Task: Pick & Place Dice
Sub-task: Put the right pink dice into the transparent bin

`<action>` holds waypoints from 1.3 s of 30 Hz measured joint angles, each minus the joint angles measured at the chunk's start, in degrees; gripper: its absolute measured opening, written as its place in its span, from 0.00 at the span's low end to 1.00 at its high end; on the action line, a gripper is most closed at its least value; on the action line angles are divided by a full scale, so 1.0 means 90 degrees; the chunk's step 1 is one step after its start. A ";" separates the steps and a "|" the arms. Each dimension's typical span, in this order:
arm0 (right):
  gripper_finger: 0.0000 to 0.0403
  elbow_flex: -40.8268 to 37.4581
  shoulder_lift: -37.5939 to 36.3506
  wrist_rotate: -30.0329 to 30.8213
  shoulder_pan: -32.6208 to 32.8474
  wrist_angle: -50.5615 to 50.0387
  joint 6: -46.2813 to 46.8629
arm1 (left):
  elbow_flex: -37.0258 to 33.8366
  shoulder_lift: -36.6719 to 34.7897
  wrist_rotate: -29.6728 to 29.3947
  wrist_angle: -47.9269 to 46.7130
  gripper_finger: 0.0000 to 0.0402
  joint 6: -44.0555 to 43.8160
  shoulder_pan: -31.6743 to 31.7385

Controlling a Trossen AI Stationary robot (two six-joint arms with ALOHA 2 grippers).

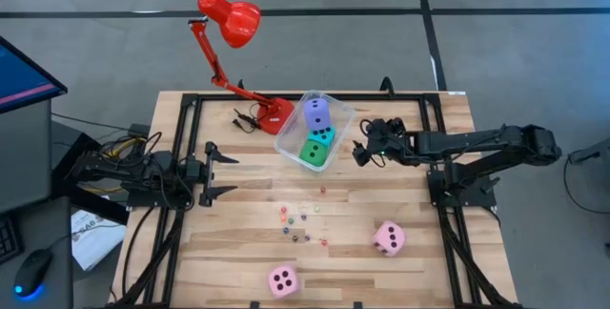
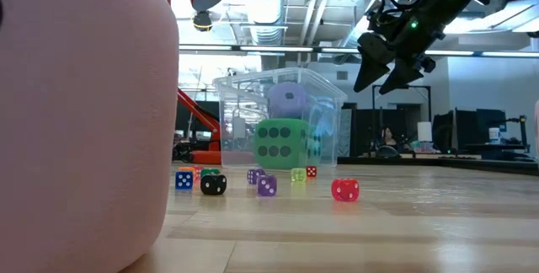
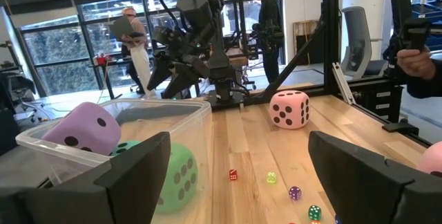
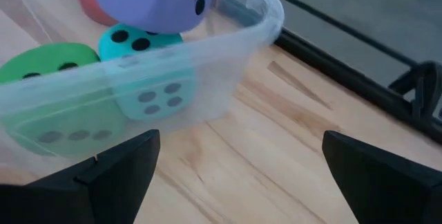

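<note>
- Pink die [image 2: 80,113] fills the low view's near left; the high view shows it at the table's 6 o'clock edge, and a second pink die [image 1: 388,237] at about 4 o'clock.
- Clear tub [image 1: 339,116] at 12 o'clock holds the purple die [image 1: 317,113], green die [image 1: 314,151] and cyan die [image 4: 141,72].
- Tiny dice [image 1: 303,221] are scattered mid-table.
- Right gripper [image 1: 362,152] hangs above the table just right of the tub, fingers apart, empty.
- Left gripper [image 1: 221,169] waits at 9 o'clock, fingers spread.
- Judged progress: three big dice placed; two pink and the tiny ones left.
</note>
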 joint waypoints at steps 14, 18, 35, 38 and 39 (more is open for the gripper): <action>0.99 0.0000 -0.0814 0.0674 0.1805 -0.1632 0.1902 | 0.0000 0.0002 0.0002 0.0000 0.83 0.0000 -0.0002; 0.99 0.0119 -0.0822 0.0665 0.2374 -0.1991 0.2398 | 0.0000 0.0002 0.0002 0.0000 0.83 -0.0002 -0.0002; 0.99 0.1538 0.0446 -0.0463 0.3868 -0.4310 0.4449 | 0.0000 0.0002 0.0002 0.0000 0.83 0.0000 -0.0001; 0.99 0.1712 0.0633 -0.0704 0.4144 -0.4574 0.4832 | 0.0000 0.0002 0.0000 0.0000 0.83 0.0000 -0.0002; 0.99 0.1735 0.0703 -0.0764 0.4238 -0.4636 0.4959 | 0.0000 0.0002 0.0002 0.0000 0.83 -0.0002 0.0000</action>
